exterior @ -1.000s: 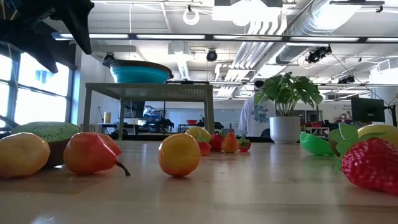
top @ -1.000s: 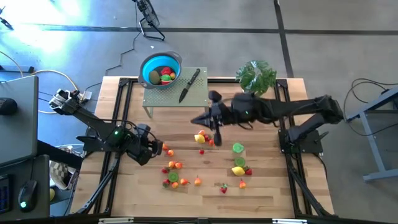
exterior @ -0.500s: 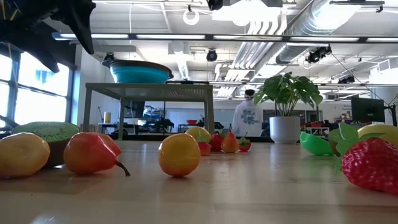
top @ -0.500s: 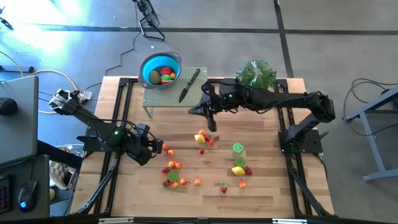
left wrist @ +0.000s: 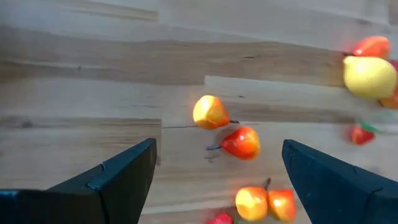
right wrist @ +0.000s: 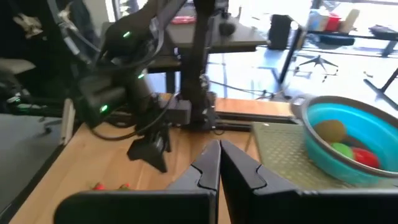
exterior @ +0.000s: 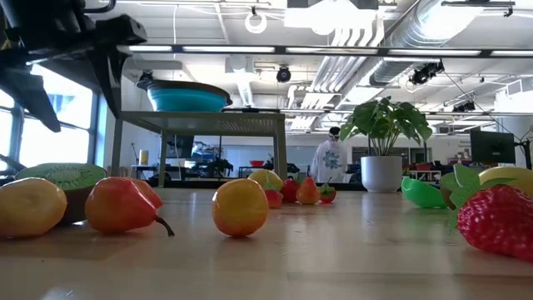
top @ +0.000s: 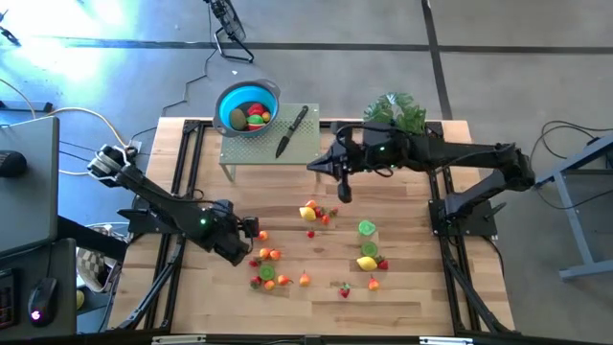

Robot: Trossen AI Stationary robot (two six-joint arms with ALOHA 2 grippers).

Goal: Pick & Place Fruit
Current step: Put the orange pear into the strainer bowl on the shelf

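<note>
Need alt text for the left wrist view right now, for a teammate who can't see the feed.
The left hand is open over the wooden table, its two dark fingers framing a yellow-orange fruit and a red pear just ahead. More small fruit, including a lemon, lies farther off.

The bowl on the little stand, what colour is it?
Blue. The bowl shows best in the high view.
</note>
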